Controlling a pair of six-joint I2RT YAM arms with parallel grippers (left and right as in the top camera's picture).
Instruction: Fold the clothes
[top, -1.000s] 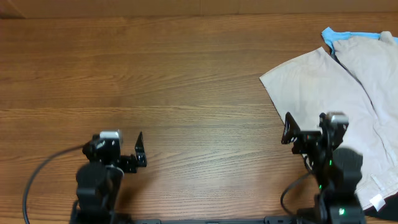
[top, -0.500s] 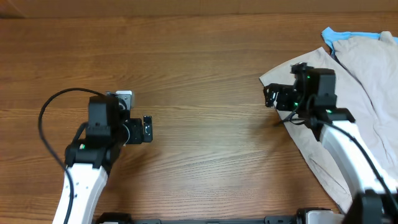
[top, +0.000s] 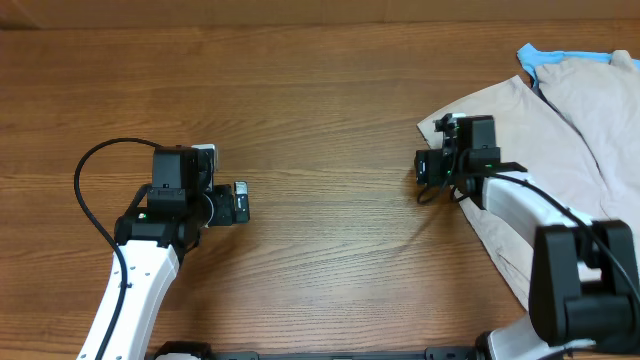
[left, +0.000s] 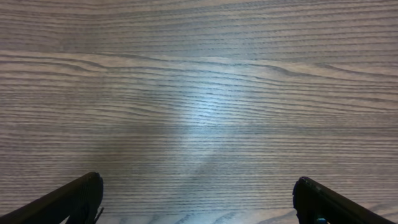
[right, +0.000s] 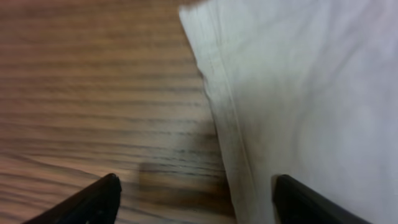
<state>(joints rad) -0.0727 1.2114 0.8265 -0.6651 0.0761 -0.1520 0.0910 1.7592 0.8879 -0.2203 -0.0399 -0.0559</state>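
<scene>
The pale beige shorts (top: 560, 130) are lying spread out and softly creased at the right side of the wooden table (top: 300, 90). A stitched hem corner is pointing toward the centre, and a blue garment (top: 545, 57) is peeking out at their far edge. The right gripper (top: 428, 168) is hovering at that hem corner, its jaws standing apart and straddling the hem edge. The left gripper (top: 240, 203) is hanging over bare wood well to the left, its jaws spread wide.
</scene>
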